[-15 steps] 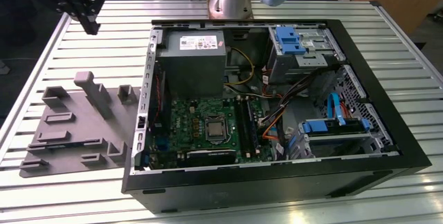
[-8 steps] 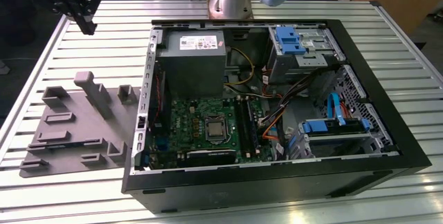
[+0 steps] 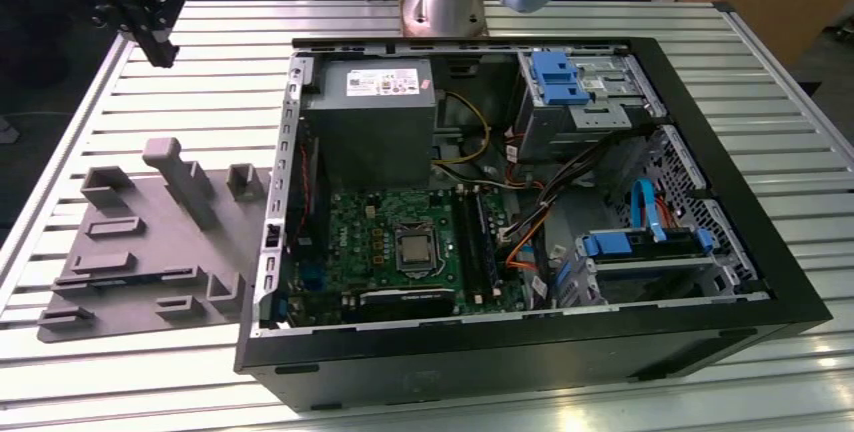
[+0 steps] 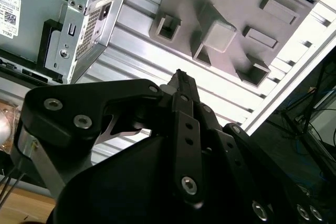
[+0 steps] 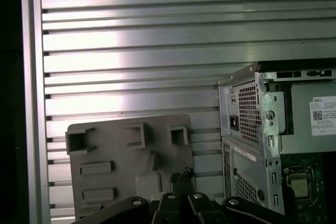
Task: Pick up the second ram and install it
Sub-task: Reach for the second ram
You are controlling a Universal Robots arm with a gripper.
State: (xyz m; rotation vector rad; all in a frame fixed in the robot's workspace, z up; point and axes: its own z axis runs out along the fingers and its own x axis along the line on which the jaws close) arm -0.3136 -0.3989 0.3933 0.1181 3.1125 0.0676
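My gripper (image 3: 160,52) hangs high over the table's far corner on the exterior view's left, beyond the grey plastic tray (image 3: 154,252). Its black fingers meet at their tips, shut, and nothing shows between them in both wrist views (image 4: 178,75) (image 5: 181,173). The open computer case (image 3: 534,202) lies on the exterior view's right, with the green motherboard (image 3: 394,242) and its long black memory slots (image 3: 478,237) beside the processor socket. The second ram is in view in the holders on the tray, not in the gripper; I cannot tell whether a stick sits in the slots.
The tray carries several raised blocks, the tallest an upright post (image 3: 180,177). A grey power supply (image 3: 371,117) fills the case's far corner, with blue drive brackets (image 3: 561,77) and orange and yellow cables (image 3: 527,232) nearby. The slatted aluminium table (image 3: 200,72) lies bare under the gripper.
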